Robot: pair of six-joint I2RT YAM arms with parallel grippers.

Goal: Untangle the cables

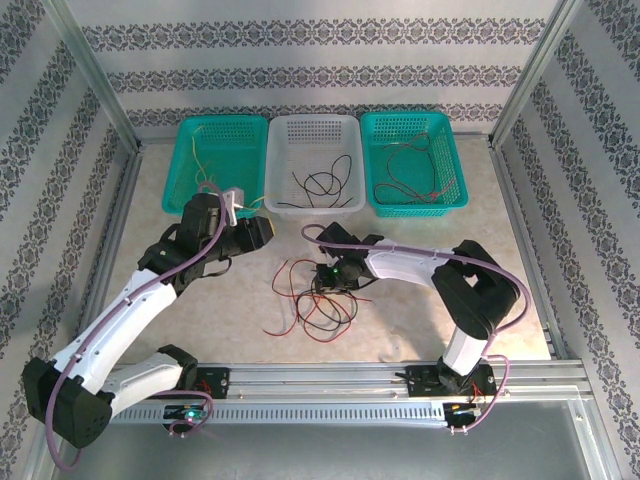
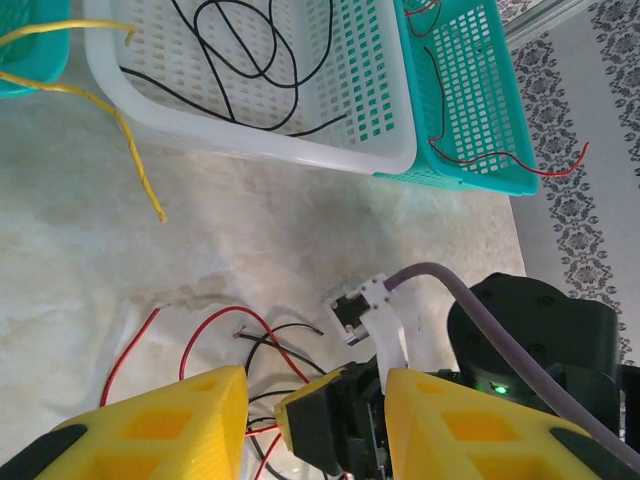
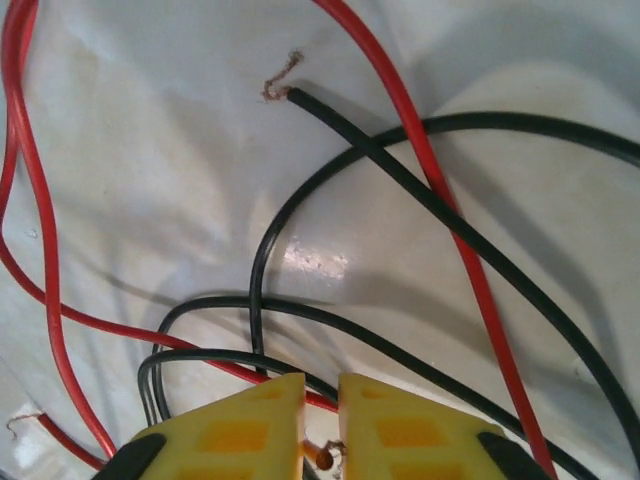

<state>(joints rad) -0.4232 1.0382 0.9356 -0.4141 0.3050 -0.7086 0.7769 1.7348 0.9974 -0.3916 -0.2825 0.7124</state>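
Looking down from above, you find the cables (image 1: 305, 300) heaped in a loose red-and-black tangle on the tabletop (image 1: 400, 325), midway between the two arms and on the near side of three baskets lined along the far edge. More strands lie sorted in those baskets: yellow cables (image 1: 205, 160) in the left teal basket (image 1: 185, 190), black cables (image 1: 325, 180) in the white basket (image 1: 312, 208), and red cables (image 1: 410, 185) in the right teal basket (image 1: 458, 175).

Your right claw (image 1: 325, 278) reaches in from the right and sits down on the tangle's far edge. From its wrist camera, the right claw (image 3: 320, 385) has its yellow fingers (image 3: 400, 420) drawn almost together, leaving a thin slit. A small copper-coloured bit shows in that slit, and a red strand (image 3: 440, 190) and a black strand (image 3: 400, 160) run in under the tips. You cannot tell whether any strand is truly pinched.

Your left claw (image 1: 265, 232) hangs just in front of the white basket's near rim, well apart from the tangle. In its wrist view, the left claw (image 2: 315, 390) stands partly open with nothing between its fingers. Beyond it you see red and black loops on the tabletop, and one yellow cable trails out of the left teal basket onto the tabletop.
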